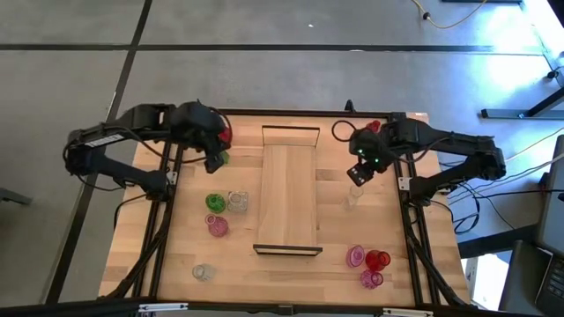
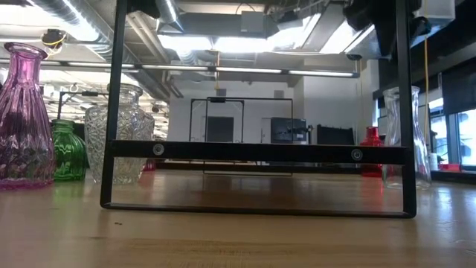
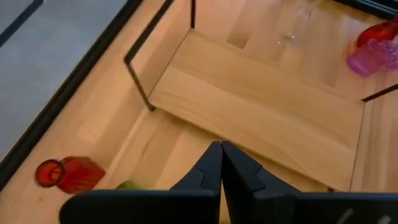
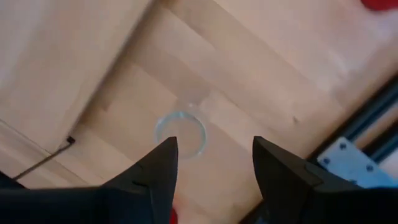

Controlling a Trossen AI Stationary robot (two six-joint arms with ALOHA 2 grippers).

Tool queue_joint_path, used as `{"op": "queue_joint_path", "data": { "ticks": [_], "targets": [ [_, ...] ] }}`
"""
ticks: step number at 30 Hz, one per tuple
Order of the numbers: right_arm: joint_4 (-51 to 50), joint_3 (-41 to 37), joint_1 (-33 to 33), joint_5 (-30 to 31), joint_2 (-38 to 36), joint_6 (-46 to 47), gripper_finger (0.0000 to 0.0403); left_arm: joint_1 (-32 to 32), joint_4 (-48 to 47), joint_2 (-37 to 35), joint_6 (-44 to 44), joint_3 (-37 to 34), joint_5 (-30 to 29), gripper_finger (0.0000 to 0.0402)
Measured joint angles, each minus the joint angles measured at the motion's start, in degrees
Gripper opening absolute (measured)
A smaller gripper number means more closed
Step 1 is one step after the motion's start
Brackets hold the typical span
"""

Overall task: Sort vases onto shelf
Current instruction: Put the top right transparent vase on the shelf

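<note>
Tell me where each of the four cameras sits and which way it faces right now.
High: overhead, straight down on the table, the shelf and both arms.
Low: at tabletop height, level through the shelf's dark end frame into the room; arm parts barely show at the top.
Left wrist: past the shut left gripper toward the bare shelf.
Right wrist: down between the open right gripper fingers onto a clear vase.
Shared: high and right wrist views both show that clear vase; the red vase shows in high and left wrist.
</note>
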Motion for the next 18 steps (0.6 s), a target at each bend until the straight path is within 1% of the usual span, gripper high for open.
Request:
{"op": "queue_joint_path", "data": {
  "ticks": [5, 9, 11, 14, 18],
  "targets": [
    [0.2, -3.0, 0.0, -3.5, 0.0, 0.4, 0.0189, 0.0, -0.1, -0.1, 1.3, 0.0, -2.2, 0.0],
    [3.8, -6.8, 0.0, -6.9, 0.0, 0.4, 0.0189, 1.1, -0.1, -0.1, 1.3, 0.0, -2.6, 0.0],
    [4.7, -8.6, 0.0, -7.1, 0.0, 0.6, 0.0189, 2.1, -0.1, -0.1, 1.1, 0.0, -1.5, 0.0],
    [6.8, -11.2, 0.0, -6.3, 0.0, 1.2, 0.0188, 4.0, -0.1, -0.1, 1.0, 0.0, 1.9, 0.0],
    [8.2, -14.0, 0.0, -5.5, -0.1, 1.2, 0.0188, 5.5, -0.1, -0.1, 1.0, 0.0, 2.8, 0.0]
  ]
}}
